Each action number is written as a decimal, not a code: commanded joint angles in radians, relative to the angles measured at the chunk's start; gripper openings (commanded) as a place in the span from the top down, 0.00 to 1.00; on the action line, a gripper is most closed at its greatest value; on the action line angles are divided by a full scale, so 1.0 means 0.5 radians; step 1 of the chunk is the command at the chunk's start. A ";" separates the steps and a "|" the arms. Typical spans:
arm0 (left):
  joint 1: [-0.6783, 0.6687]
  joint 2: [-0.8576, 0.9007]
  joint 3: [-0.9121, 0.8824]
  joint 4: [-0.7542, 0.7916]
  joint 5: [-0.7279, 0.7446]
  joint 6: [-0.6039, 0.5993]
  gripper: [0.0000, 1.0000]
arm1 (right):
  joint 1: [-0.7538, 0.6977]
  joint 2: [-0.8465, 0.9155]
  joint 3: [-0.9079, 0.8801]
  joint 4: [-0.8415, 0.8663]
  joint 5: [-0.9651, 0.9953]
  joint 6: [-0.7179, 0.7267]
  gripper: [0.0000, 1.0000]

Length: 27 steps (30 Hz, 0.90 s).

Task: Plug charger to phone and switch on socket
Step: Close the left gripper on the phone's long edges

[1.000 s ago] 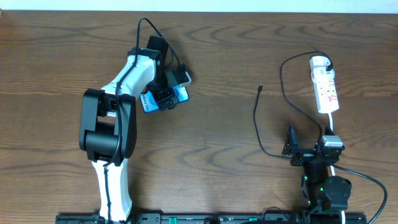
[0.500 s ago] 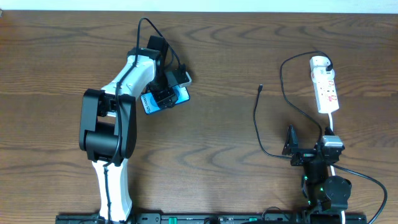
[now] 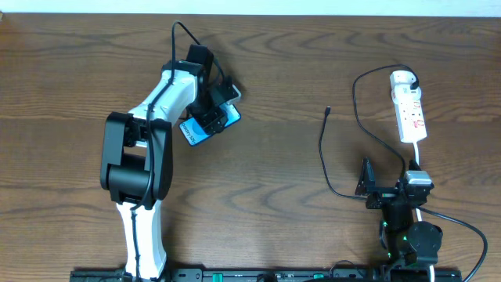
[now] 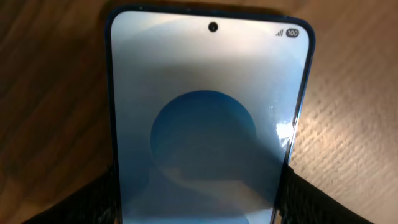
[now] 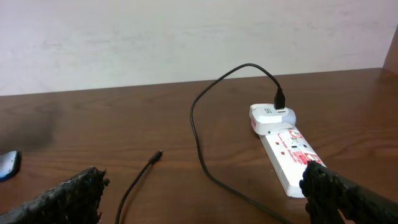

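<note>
Two black fingers (image 4: 81, 202) of my left gripper (image 3: 208, 119) clamp the long edges of the phone (image 4: 208, 118), its blue screen facing up, over the left half of the wooden table (image 3: 274, 172). Well apart to the right, the charger (image 3: 321, 149) lies loose. Its connector tip (image 5: 157, 155) is bare on the wood, and its plug (image 5: 280, 99) is seated in the rounded end of the white socket (image 5: 289, 152). My right gripper (image 5: 204, 183) hovers above the table's right side, fingers spread wide and grasping nothing, with the cable passing just beside it.
</note>
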 commanded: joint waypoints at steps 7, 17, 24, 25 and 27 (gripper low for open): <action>-0.007 0.088 -0.092 0.033 0.060 -1.359 0.35 | 0.014 -0.012 -0.004 -0.006 -0.019 -0.024 0.01; -0.008 0.088 -0.092 0.084 -0.027 -1.740 0.35 | 0.014 -0.012 -0.004 -0.006 -0.019 -0.024 0.01; -0.006 0.088 -0.092 0.097 -0.036 -1.740 0.34 | 0.014 -0.012 -0.004 -0.006 -0.019 -0.024 0.01; -0.007 0.088 -0.092 0.097 -0.036 -1.740 0.34 | 0.014 -0.012 -0.004 -0.006 -0.019 -0.024 0.01; -0.006 0.088 -0.092 0.097 -0.036 -1.740 0.33 | 0.014 -0.012 -0.004 -0.006 -0.019 -0.024 0.01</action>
